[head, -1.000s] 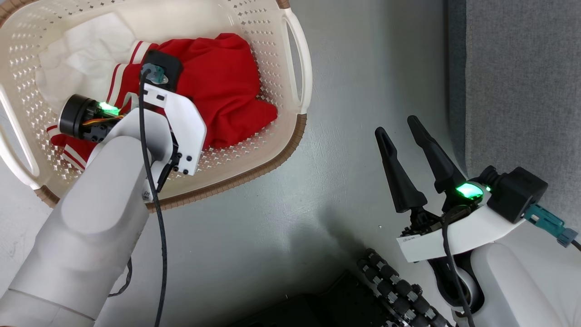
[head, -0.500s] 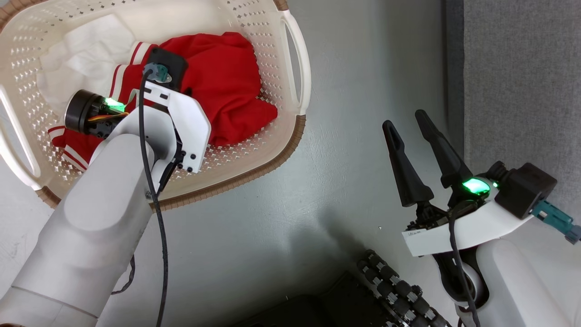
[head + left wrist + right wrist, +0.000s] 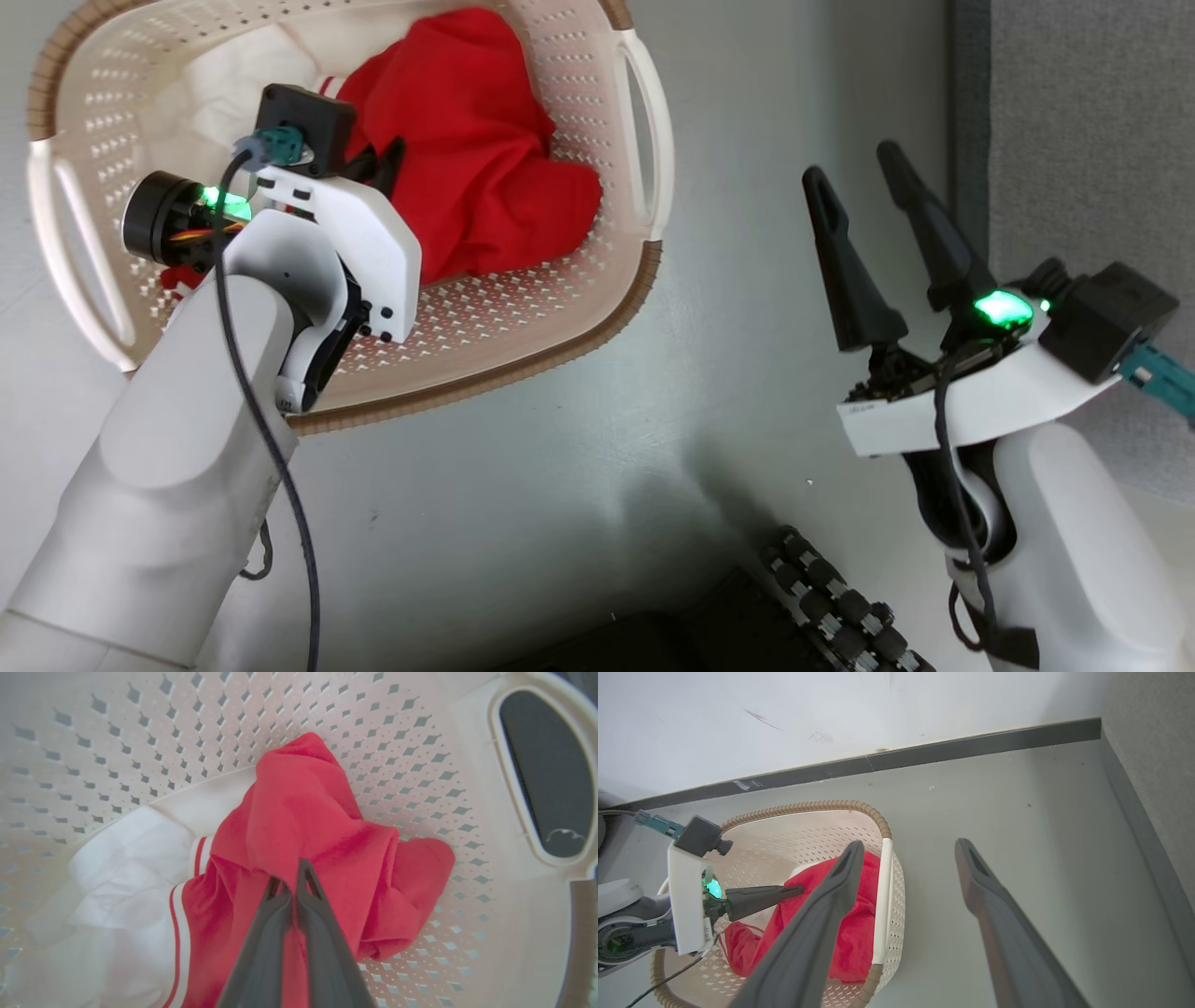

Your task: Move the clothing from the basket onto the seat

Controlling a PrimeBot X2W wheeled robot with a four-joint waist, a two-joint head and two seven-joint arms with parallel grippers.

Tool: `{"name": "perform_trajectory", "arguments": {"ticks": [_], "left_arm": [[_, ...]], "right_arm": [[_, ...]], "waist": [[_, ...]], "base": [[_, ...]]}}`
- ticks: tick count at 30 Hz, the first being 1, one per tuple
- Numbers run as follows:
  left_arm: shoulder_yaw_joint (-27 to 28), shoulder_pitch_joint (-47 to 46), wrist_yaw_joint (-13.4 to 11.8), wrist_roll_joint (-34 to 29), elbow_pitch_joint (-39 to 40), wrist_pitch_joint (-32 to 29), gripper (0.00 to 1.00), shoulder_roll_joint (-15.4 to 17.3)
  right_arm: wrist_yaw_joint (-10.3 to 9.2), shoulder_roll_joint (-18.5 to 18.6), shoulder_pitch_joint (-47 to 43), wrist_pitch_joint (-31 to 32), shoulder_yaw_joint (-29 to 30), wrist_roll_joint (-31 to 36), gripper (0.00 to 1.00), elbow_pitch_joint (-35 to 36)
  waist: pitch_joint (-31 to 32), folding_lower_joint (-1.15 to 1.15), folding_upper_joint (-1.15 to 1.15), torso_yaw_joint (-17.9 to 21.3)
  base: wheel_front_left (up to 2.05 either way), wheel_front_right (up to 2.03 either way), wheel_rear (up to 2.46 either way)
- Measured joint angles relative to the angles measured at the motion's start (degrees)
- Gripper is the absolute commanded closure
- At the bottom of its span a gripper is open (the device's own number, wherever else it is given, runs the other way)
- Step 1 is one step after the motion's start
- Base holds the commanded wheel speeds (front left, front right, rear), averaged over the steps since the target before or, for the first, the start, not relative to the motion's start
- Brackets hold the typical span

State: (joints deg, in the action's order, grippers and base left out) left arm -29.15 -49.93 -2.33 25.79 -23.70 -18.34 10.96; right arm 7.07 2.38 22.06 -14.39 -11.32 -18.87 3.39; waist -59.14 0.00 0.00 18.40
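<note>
The left gripper is pinched tight on the soft bright red fabric garment, bunched inside the oval cream perforated plastic basket; the right gripper is spread wide, empty, above the grey floor

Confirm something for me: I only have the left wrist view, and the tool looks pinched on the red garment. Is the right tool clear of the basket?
Observer: Yes. The right tool is open and empty over the grey floor, outside the basket.
Operator: Where is the seat from there?
Observer: The seat runs along the right edge of the head view, just beyond the right tool.
Operator: Is the garment out of the basket yet?
Observer: No. In the right wrist view the red garment drapes down from the left tool, inside the basket's walls.
</note>
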Motion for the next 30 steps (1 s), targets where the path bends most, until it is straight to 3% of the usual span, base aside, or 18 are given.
{"name": "perform_trajectory", "arguments": {"ticks": [10, 30], "left_arm": [[3.0, 5.2, 1.1, 2.9, 5.7, 6.7, 1.0, 1.3], [5.7, 16.0, 3.1, 6.6, 13.9, 17.4, 1.0, 0.7]], "right_arm": [[0.0, 0.1, 4.0, -0.3, 0.8, 2.3, 0.0, -1.8], [0.0, 0.3, 6.5, -0.3, 0.4, 7.4, 0.0, -5.4]], "waist": [[2.0, 0.0, 0.0, -3.2], [10.0, 0.0, 0.0, -9.1]], "base": [[0.0, 0.0, 0.0], [0.0, 0.0, 0.0]]}}
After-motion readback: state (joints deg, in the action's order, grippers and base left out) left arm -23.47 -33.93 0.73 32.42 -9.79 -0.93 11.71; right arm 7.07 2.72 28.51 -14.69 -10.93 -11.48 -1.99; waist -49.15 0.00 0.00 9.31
